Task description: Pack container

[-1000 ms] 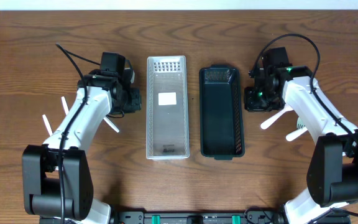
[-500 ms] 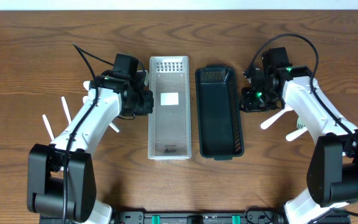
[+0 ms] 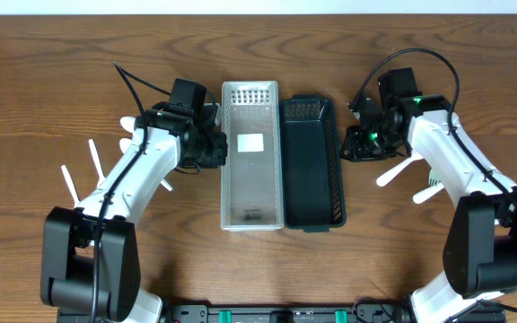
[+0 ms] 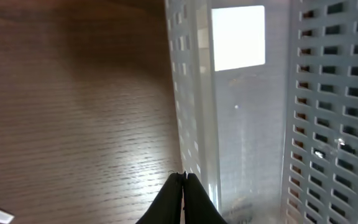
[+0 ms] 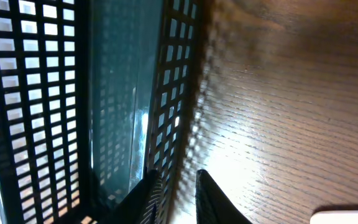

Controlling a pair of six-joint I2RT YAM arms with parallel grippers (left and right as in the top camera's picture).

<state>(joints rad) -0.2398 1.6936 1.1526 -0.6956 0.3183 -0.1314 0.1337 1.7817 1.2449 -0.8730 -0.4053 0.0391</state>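
Note:
A white slotted basket (image 3: 225, 193) and a dark green slotted basket (image 3: 287, 179) lie side by side at the table's middle, their long walls touching. Both look empty apart from a white label in the white one. My left gripper (image 3: 216, 152) is shut and its tip rests against the white basket's left outer wall (image 4: 191, 93), as the left wrist view (image 4: 183, 177) shows. My right gripper (image 3: 352, 147) is at the dark basket's right wall (image 5: 173, 112), both fingers outside (image 5: 178, 179), slightly open.
White plastic utensils lie on the wood: several left of the left arm (image 3: 94, 161) (image 3: 68, 183) (image 3: 162, 182), and two to the right (image 3: 400, 169) near the right arm (image 3: 429, 191). One white piece shows at the right wrist view's lower right (image 5: 347, 216).
My left gripper pushed the white basket to the right. My right gripper moved the dark basket to the left. The gap between the baskets has closed.

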